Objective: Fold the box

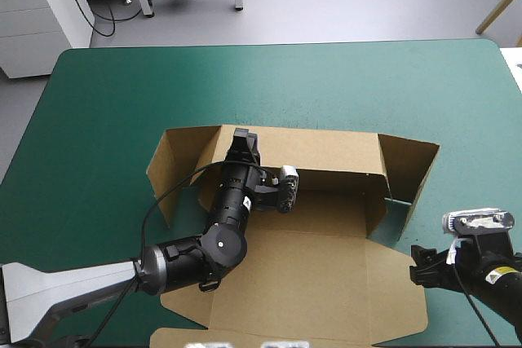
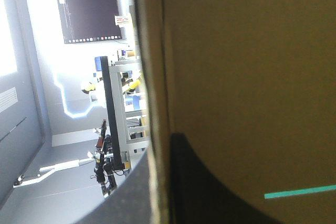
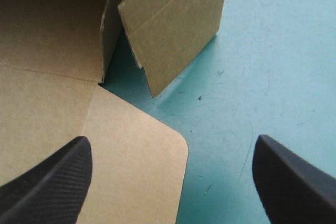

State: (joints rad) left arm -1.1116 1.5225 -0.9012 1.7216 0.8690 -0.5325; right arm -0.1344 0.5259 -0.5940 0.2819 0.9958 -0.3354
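Box (image 1: 326,266) edge in left tool (image 1: 242,138)

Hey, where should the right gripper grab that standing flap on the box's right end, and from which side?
Probably the right flap by its free top edge, coming down from above. It stands upright on the teal-green cover with both faces bare, so the open right gripper could straddle it.

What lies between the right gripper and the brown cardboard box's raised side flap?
Right wrist view: between the open right gripper and the brown box's raised flap lie only bare teal-green cover and the flat panel's rounded corner.
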